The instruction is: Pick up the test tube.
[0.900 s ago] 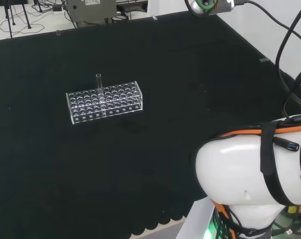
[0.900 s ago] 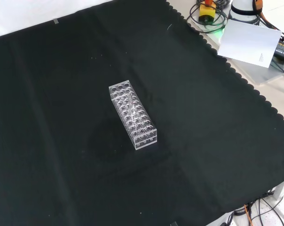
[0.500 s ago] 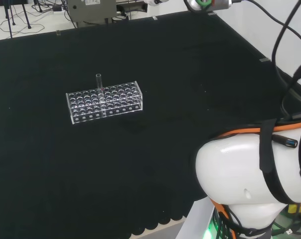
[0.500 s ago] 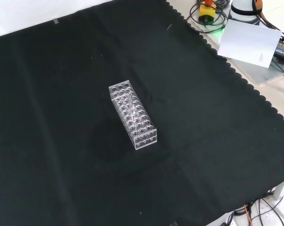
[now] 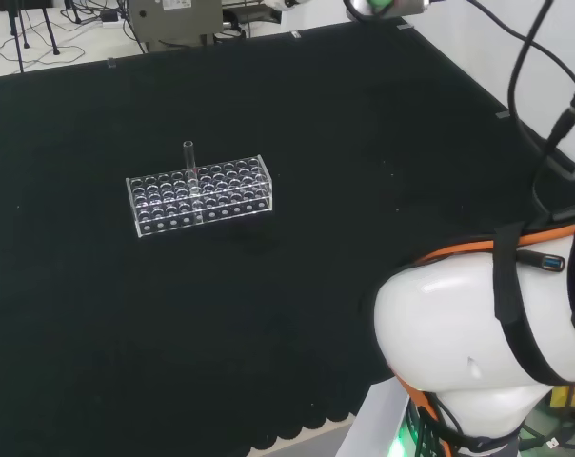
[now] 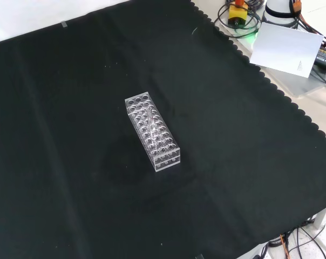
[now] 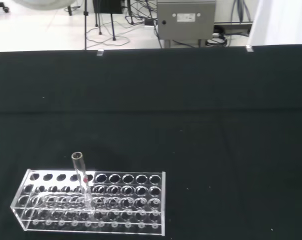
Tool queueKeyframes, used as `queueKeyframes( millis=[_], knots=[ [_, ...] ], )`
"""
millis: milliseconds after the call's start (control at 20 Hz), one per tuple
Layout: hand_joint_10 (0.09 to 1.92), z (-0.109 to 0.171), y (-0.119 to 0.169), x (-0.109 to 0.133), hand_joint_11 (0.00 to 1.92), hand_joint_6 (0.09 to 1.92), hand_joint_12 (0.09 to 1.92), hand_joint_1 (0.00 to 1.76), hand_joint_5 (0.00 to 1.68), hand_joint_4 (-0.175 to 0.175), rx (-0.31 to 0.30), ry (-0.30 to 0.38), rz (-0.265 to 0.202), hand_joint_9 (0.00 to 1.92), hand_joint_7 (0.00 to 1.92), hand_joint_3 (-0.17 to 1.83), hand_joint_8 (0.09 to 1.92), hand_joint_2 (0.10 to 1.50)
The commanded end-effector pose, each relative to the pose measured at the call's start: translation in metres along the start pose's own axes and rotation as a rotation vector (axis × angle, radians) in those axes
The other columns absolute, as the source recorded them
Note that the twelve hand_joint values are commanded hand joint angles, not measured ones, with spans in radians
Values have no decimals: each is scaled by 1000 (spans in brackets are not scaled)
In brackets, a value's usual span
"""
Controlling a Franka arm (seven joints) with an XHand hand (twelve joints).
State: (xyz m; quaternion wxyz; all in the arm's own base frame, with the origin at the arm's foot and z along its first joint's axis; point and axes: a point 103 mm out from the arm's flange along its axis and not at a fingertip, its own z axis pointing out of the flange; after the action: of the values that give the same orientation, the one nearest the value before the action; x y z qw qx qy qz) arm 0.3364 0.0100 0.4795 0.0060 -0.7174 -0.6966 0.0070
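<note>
Since the test tube [image 7: 82, 182] is likely light, slick, fragile glass standing in the rack [image 7: 91, 201] well ahead of the hand, whose fingers' state I cannot tell, pinch its bare upper end.

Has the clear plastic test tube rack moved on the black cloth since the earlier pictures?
No. In the front view, the clear plastic test tube rack sits at the same spot on the black cloth.

A black cloth [image 6: 71, 162] with a scalloped edge covers the bench. In the front view, a white sheet of paper [image 6: 286, 48] lies off its far right corner. In the head view, a grey metal box [image 5: 173, 19] stands beyond its far edge.
</note>
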Motion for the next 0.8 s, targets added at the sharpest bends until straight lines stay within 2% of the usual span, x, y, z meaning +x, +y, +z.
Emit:
queueKeyframes(
  millis=[50,450,800],
  knots=[
    [1012,24,58,26,0,113,1528,648,311,-105,41,27,-126,135,219,499,907,731],
    [997,51,101,45,64,129,1537,682,376,-124,124,31,-221,265,371,505,915,732],
    [994,86,134,57,82,136,1533,699,387,-129,204,12,-263,298,404,506,917,735]
  ],
)
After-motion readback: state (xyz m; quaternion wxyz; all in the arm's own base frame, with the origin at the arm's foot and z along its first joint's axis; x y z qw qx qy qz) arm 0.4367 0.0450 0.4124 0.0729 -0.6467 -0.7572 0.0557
